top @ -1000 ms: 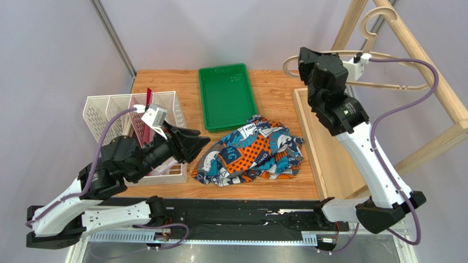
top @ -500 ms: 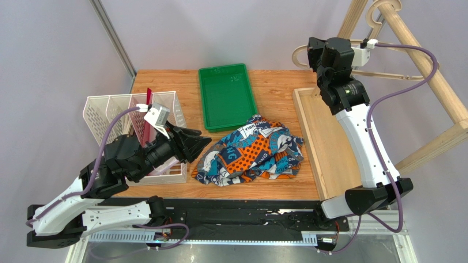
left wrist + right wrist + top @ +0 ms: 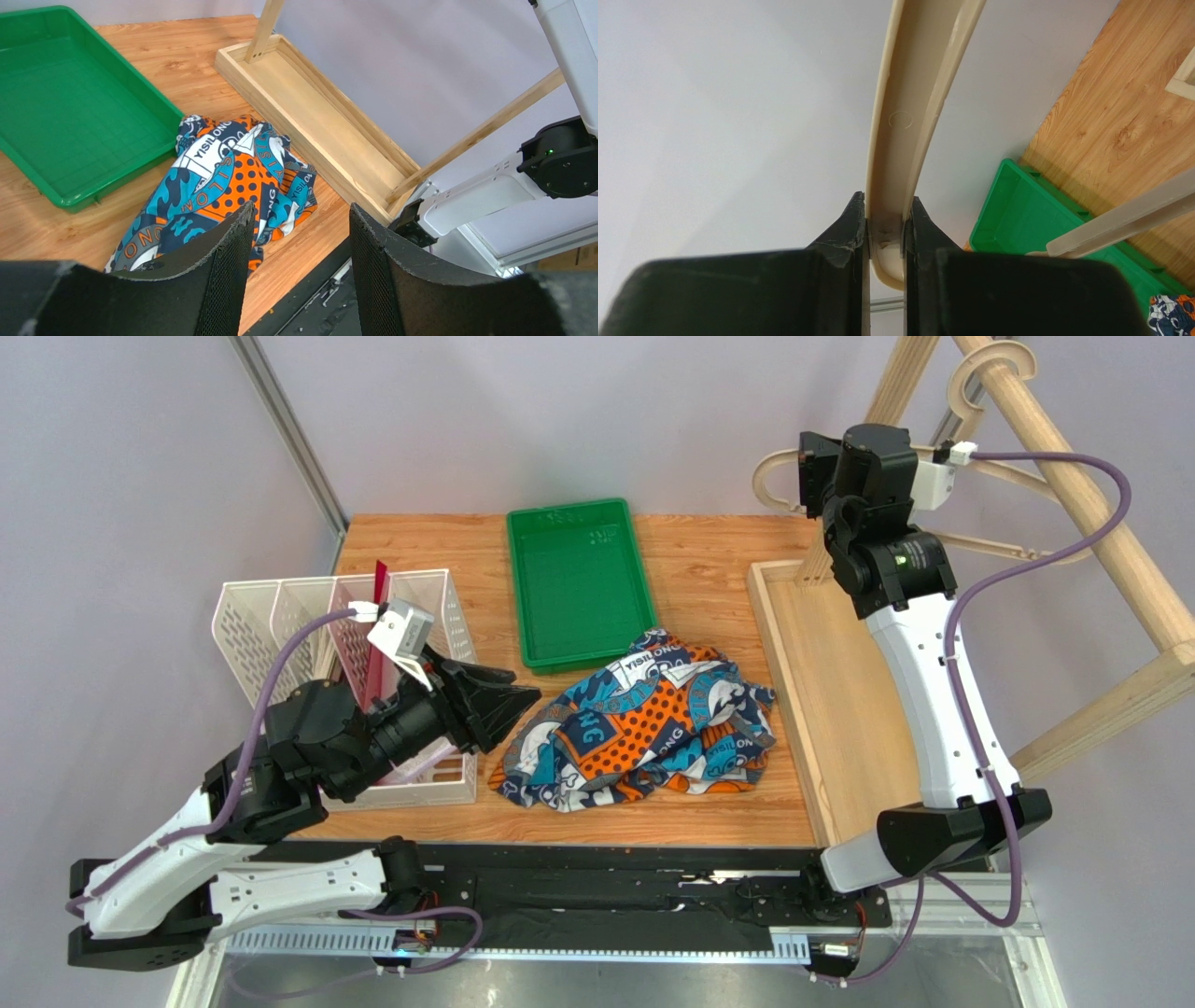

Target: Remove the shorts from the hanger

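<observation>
The shorts (image 3: 645, 721) lie crumpled on the table, off the hanger, and show in the left wrist view (image 3: 224, 175). The light-wood hanger (image 3: 1017, 549) is up at the back right, its hook (image 3: 978, 375) against the rack's slanted beam. My right gripper (image 3: 809, 476) is shut on the hanger's left shoulder end (image 3: 913, 105), with both fingers pressed on the wood just above its rounded tip (image 3: 885, 231). My left gripper (image 3: 508, 695) is open and empty, just left of the shorts and above the table (image 3: 302, 231).
A green tray (image 3: 579, 581) lies at the back middle, behind the shorts. White mesh baskets (image 3: 281, 616) stand at the left under my left arm. The wooden rack has a base tray (image 3: 828, 714) and thick slanted beams (image 3: 1087, 490) at the right.
My right arm has moved the hanger back, bringing its hook to the rack's slanted beam. The shorts and my left arm have not moved.
</observation>
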Robot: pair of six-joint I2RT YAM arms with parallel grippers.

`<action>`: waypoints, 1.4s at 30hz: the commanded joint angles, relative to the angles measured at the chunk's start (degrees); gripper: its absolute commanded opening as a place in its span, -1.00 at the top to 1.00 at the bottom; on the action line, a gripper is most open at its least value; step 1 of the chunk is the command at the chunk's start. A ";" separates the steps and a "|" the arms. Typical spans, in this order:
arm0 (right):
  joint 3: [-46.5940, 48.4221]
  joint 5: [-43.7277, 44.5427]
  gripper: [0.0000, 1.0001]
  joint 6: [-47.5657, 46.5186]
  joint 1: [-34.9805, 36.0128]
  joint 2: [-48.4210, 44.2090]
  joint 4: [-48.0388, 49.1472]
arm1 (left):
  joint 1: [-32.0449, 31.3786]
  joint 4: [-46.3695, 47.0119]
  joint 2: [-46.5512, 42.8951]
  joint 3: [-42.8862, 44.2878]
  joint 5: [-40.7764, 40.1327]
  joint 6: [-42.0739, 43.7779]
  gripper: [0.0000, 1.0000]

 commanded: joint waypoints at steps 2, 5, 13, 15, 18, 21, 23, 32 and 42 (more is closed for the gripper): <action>-0.76 -1.63 0.83 0.97 -0.27 -1.47 -0.33 | -0.30 -0.18 -0.19 1.19 0.68 -0.54 -0.15; -3.31 -1.63 0.51 -0.17 -0.27 -2.88 -0.24 | -0.38 -0.27 -0.19 0.93 0.76 -0.63 -0.15; -8.59 -2.25 -0.08 -4.04 -0.18 -6.57 -0.24 | -0.30 -0.27 -0.19 0.75 1.12 -0.54 -0.15; -9.12 -1.98 -0.36 -6.31 -0.27 -7.63 -2.17 | -0.30 -0.53 -0.54 0.58 1.12 -0.63 -0.15; -9.47 -2.77 -0.52 -12.62 -0.18 -9.20 -4.54 | -0.30 -0.62 -1.07 0.05 0.85 -0.89 -0.15; -9.99 -3.30 -0.68 -18.96 -0.09 -11.14 -7.53 | -0.30 -0.62 -1.42 -0.47 0.94 -1.07 -0.15; -11.31 -3.48 -0.70 -25.81 0.52 -12.89 -8.24 | -0.38 -0.36 -1.33 -0.65 0.94 -0.98 -0.15; -26.24 -7.87 -1.00 -48.41 9.91 -25.46 -11.41 | -0.38 -0.53 -0.19 -2.06 1.12 -0.63 -0.17; -50.50 -22.34 -1.00 -36.25 26.80 -31.36 -3.07 | -0.30 -0.71 0.95 -3.02 1.55 -0.80 -0.19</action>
